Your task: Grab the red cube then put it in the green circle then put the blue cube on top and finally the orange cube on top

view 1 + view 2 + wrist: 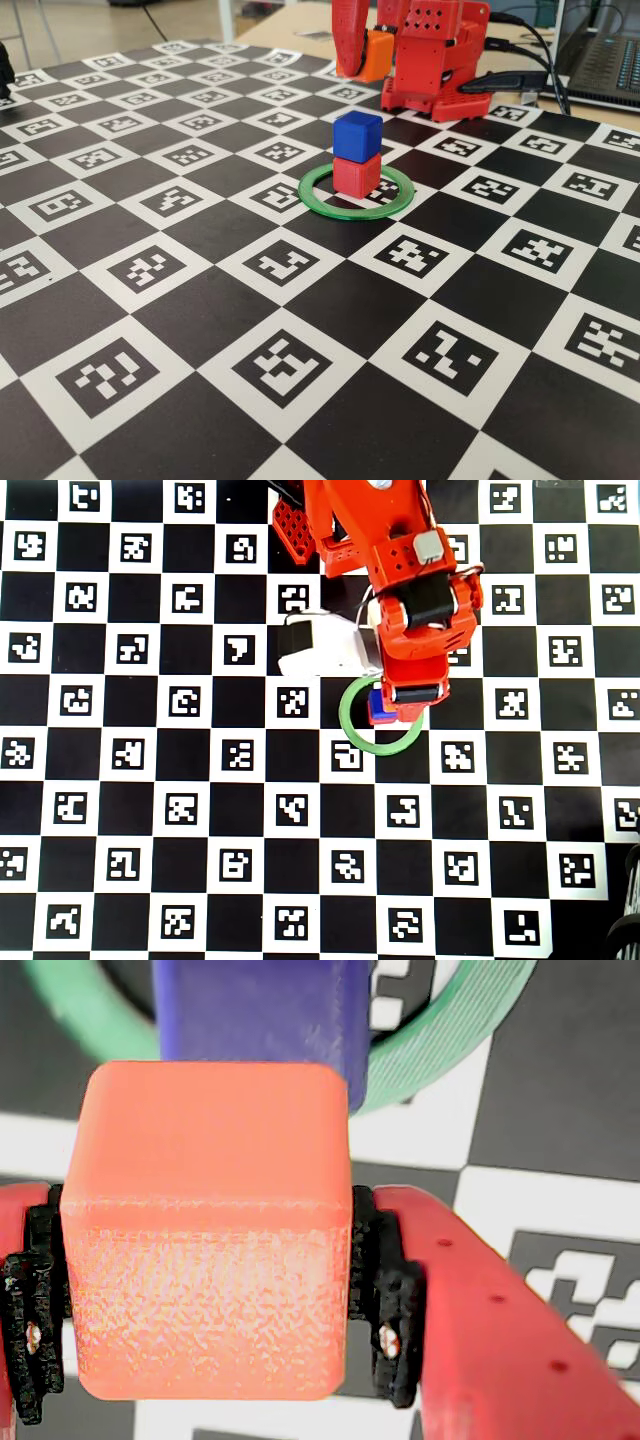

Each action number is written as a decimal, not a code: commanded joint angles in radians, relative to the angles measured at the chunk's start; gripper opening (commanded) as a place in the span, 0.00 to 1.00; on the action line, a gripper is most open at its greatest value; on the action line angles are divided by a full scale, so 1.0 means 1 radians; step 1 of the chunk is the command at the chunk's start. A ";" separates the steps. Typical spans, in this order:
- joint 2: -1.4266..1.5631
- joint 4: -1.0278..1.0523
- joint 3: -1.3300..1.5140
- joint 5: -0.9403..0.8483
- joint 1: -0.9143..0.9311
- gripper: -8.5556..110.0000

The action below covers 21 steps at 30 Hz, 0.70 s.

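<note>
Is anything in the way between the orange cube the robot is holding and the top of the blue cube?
Nothing visible is. The gripper holds the orange cube in the air, and the blue cube sits on the red cube inside the green circle with its top bare.

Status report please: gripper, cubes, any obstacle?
Gripper shut on orange cube, raised above board. Blue cube on red cube inside green circle. No obstacle seen.

red arm (400,600) over green circle (362,742), blue cube (381,708)
</note>
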 commanded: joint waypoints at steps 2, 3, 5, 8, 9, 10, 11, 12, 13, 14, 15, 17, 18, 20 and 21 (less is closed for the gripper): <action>0.005 0.006 -0.014 -0.043 0.048 0.11; 0.003 0.009 -0.014 -0.049 0.054 0.11; 0.002 0.018 -0.021 -0.060 0.060 0.11; -0.012 0.026 -0.031 -0.060 0.055 0.11; -0.025 0.029 -0.037 -0.057 0.054 0.11; -0.038 0.031 -0.043 -0.052 0.052 0.11; -0.051 0.032 -0.051 -0.049 0.051 0.11; -0.060 0.034 -0.058 -0.048 0.051 0.11; -0.064 0.035 -0.064 -0.046 0.051 0.11; -0.066 0.035 -0.071 -0.046 0.049 0.11; -0.066 0.035 -0.077 -0.043 0.048 0.11; -0.066 0.040 -0.092 -0.038 0.040 0.11; -0.066 0.044 -0.100 -0.034 0.035 0.11; -0.066 0.048 -0.106 -0.026 0.023 0.11; -0.066 0.049 -0.106 -0.020 0.018 0.11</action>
